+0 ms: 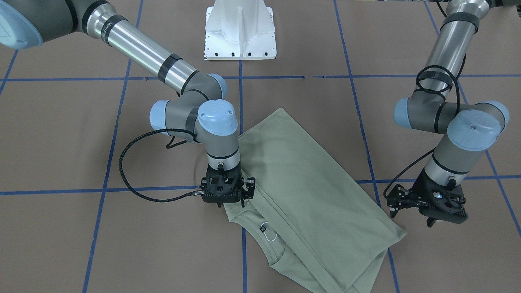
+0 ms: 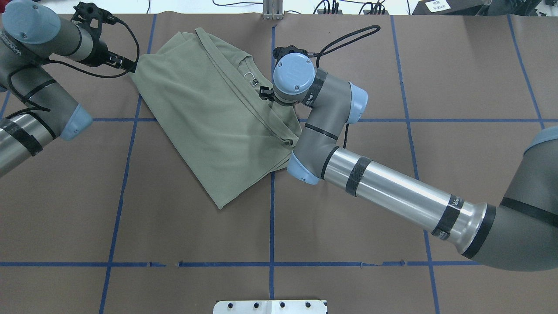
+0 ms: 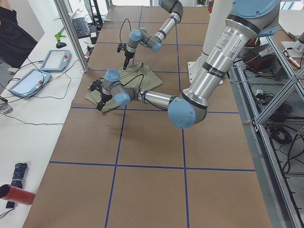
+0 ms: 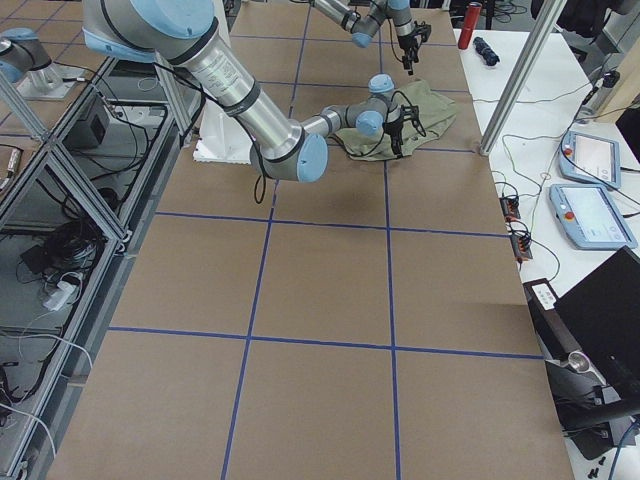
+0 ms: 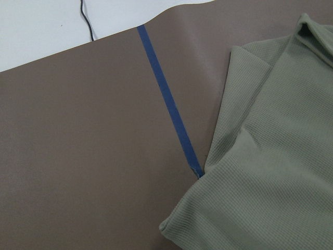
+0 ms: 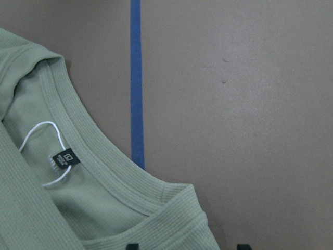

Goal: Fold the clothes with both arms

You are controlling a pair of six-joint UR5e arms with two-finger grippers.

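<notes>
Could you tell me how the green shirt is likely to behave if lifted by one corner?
The shirt will probably be floppy: it lies in soft folded layers with rippled edges, so a single pinch would likely let the rest drape. Its textured knit looks grippy rather than slippery. Being thin cloth, it is likely light for its spread.

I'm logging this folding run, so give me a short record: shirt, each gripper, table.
shirt: green, partly folded, lying slantwise on the table, neck label showing
right gripper: open, low over the shirt's edge beside the neck
left gripper: open, off the cloth, beside a shirt corner
table: brown, with a blue tape grid
</notes>
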